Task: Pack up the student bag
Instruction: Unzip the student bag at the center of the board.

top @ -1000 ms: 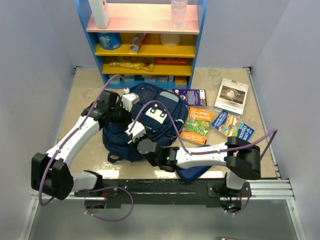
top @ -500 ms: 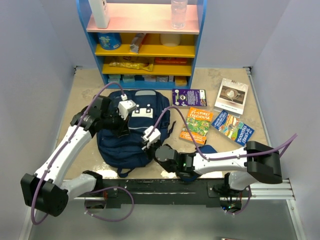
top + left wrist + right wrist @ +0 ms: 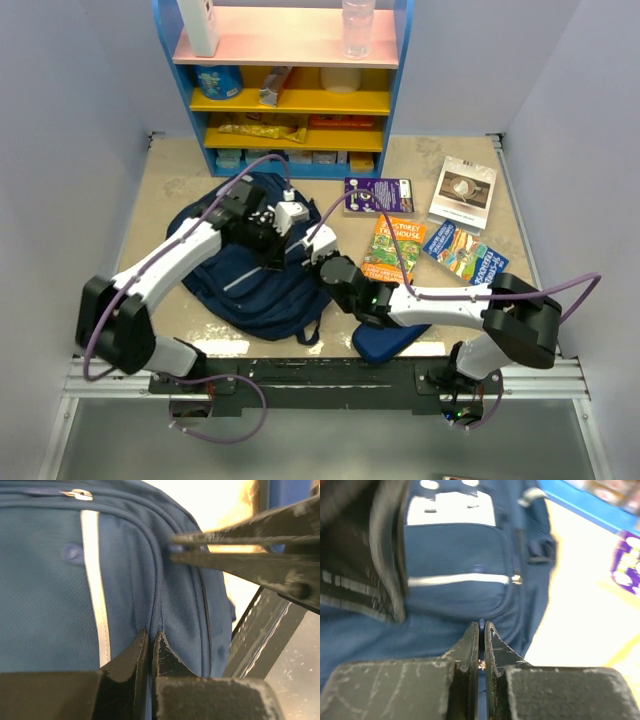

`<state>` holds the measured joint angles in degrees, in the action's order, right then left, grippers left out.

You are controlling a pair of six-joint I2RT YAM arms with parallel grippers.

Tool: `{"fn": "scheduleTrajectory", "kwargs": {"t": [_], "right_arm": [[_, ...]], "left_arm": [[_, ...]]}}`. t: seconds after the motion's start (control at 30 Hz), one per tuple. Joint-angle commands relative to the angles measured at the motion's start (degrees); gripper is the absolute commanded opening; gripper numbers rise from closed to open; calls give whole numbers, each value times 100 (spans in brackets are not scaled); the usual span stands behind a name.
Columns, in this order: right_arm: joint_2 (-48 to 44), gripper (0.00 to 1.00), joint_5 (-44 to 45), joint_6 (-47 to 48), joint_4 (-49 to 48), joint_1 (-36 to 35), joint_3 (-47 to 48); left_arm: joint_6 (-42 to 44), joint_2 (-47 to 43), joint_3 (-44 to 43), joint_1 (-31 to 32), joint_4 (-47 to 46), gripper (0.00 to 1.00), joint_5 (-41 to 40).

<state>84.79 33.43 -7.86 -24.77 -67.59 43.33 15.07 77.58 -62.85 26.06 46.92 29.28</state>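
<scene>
Pale lilac walls close in a speckled beige worktop point(image 3: 170, 170). At the back stands a blue shelf unit point(image 3: 290, 100) with pink and yellow boards, stocked with small packets, a white container and a clear bottle.

The student bag point(image 3: 250, 290) lies left of centre in the overhead view, front pocket up, near the front edge of the worktop. Its thin light stripe point(image 3: 92, 580) runs down the pocket in the left wrist view, with a metal zip pull point(image 3: 77, 494) at the top of that frame. The right wrist view shows a white label patch point(image 3: 451, 507) higher up the bag.

Both arms reach in over the bag and meet above its upper right part. The left arm's fingers point(image 3: 148, 641) are pressed together, their tips pinching a raised ridge of the navy fabric beside a zip seam. The right arm's fingers point(image 3: 476, 635) are also closed, nipping a small blue bit of the bag just under the pocket. In the left wrist view they enter from the upper right, tips at the same seam.

Four books lie flat to the right of the bag, apart from it: a purple book point(image 3: 378, 195), a green and orange book point(image 3: 393, 250), a blue book point(image 3: 465, 252) and a white and grey book point(image 3: 462, 190). A dark blue case point(image 3: 390, 342) lies under the right arm near the lower edge.
</scene>
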Motion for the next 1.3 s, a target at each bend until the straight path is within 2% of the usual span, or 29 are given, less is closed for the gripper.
{"fn": "scheduleTrajectory", "kwargs": {"t": [0.0, 0.1, 0.27, 0.37, 0.63, 0.93, 1.27], "right_arm": [[-51, 0, -214, 355, -264, 246, 61], [-16, 0, -407, 355, -317, 247, 105], [2, 0, -715, 92, -502, 194, -105], [2, 0, -636, 91, -669, -8, -185], [125, 0, -381, 329, -704, -588, 421], [1073, 0, -723, 214, -880, -1080, 975], [2172, 0, -1049, 750, -1336, -1204, 2082]], "left_arm": [[-276, 740, -508, 127, -972, 0, 606], [-408, 943, -535, 83, -1237, 0, 527], [-662, 768, -439, -75, -1754, 0, 447], [-821, 723, -395, -93, -2001, 0, 570], [-1287, 1040, -676, -14, -2230, 0, 676], [-1683, 1092, -843, -22, -2477, 0, 746], [-1867, 934, -905, -22, -2547, 0, 1124]]}}
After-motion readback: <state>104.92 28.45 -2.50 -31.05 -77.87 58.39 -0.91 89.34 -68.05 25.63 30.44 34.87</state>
